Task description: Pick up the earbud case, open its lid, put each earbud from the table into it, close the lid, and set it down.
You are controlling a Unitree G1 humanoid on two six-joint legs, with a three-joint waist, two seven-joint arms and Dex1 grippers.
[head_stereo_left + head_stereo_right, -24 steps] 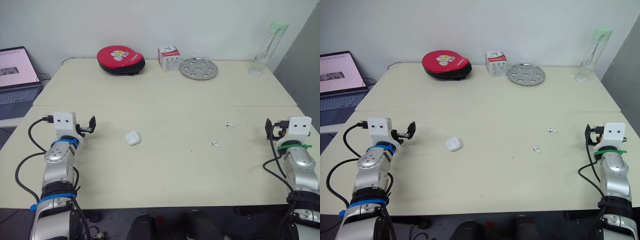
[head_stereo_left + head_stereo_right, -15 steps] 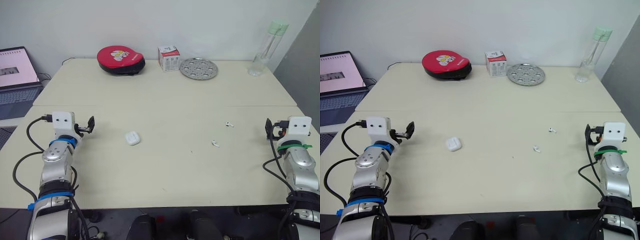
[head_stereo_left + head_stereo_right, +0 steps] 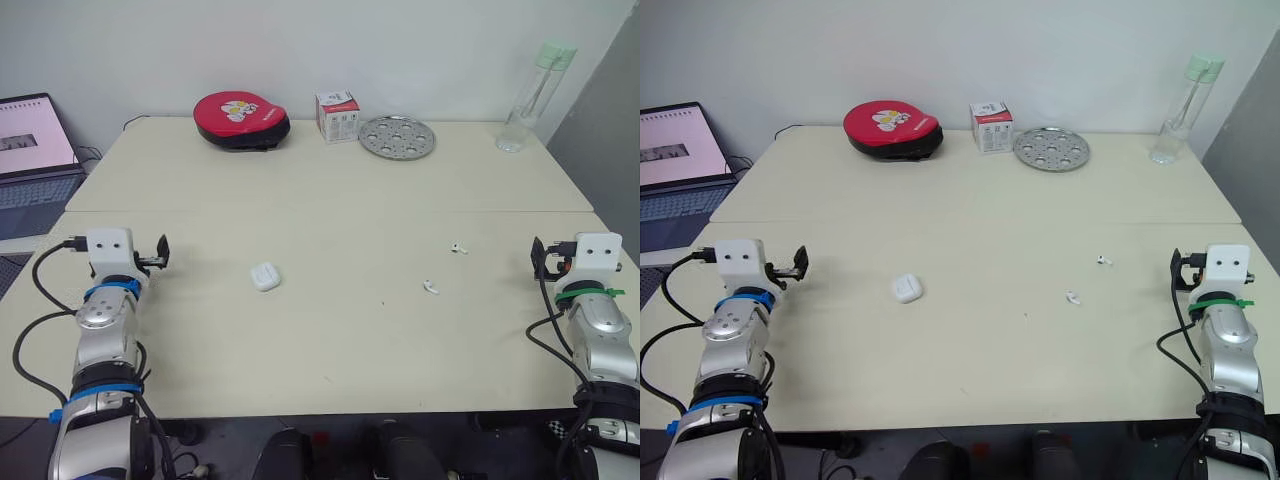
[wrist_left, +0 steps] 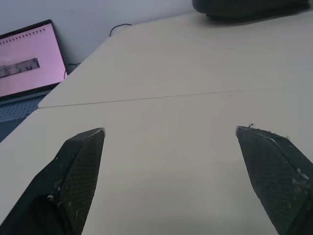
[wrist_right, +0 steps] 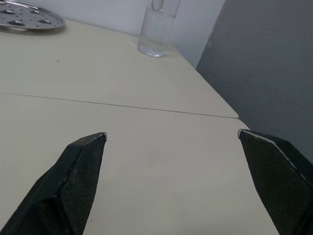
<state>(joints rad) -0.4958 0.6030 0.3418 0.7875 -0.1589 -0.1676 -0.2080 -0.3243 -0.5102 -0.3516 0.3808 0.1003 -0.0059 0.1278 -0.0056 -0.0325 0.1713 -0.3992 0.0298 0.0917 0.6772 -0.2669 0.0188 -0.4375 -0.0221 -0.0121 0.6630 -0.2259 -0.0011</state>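
The earbud case [image 3: 265, 277] sat on the table [image 3: 330, 195], a bit left of the middle. The near earbud [image 3: 431, 288] and far earbud [image 3: 458, 248] lay to its right. The left gripper [image 4: 170, 131] and right gripper [image 5: 172, 134] were spread wide apart, holding nothing.

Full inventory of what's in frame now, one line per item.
rounded white earbud case: one, white, left of table centre
small white earbuds: two, white, loose on the table, right of the case
round red pad: one, red over black, far edge
small box: one, red and white, beside the pad
perforated metal tray: one, silver, right of the box
clear bottle: one, pale green cap, far right corner
laptop: one, screen lit, off the table's left side
table: cream
left gripper: black, open
right gripper: black, open
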